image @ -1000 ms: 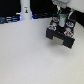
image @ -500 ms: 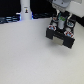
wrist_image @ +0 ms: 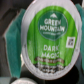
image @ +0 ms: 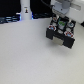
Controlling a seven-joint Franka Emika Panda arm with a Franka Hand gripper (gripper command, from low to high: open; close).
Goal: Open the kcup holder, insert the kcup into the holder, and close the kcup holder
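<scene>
White and bare, the table (image: 30, 55) fills most of the exterior view, with a dark strip of background along its far edge. At the far left of that view stands a tall white bottle-like object with a dark marking (image: 25, 10), upright and well apart from everything else. Toward the exterior view's right sits the black boxy kcup holder (image: 61, 34), its top showing round slots. Directly above it hangs the pale robot hand (image: 60, 20), reaching down onto the holder's top; next to half a second ago it sits a touch lower over the same spot, while the bottle and holder have not shifted. The wrist view is filled by the small white pod with a green foil lid, the kcup (wrist_image: 49, 42), printed "Green Mountain" and "Dark Magic", sitting between the hand's teal fingers. The hand grips it.
</scene>
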